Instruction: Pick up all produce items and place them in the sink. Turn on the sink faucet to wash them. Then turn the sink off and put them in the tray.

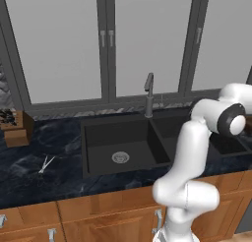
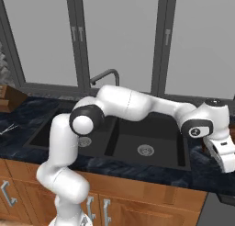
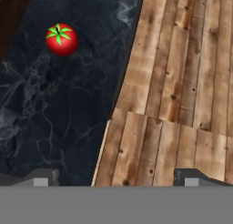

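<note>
Over at the far right of the surface [image 3: 54, 109], past the sink [image 2: 151, 142]: claw [image 3: 116, 175] apart and empty, hanging above to search, tomato [image 3: 61, 38] resting alone on dark stone, well apart.

Glossy red tomato [image 3: 61, 38], green-topped

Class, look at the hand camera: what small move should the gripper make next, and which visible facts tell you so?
Probably shift the gripper toward the red fruit until it is centred over it, then lower. The fruit lies on the dark marble counter, apart from the fingertips, which stand open and empty. Both sink basins hold no produce, so the pick-up comes first.
</note>
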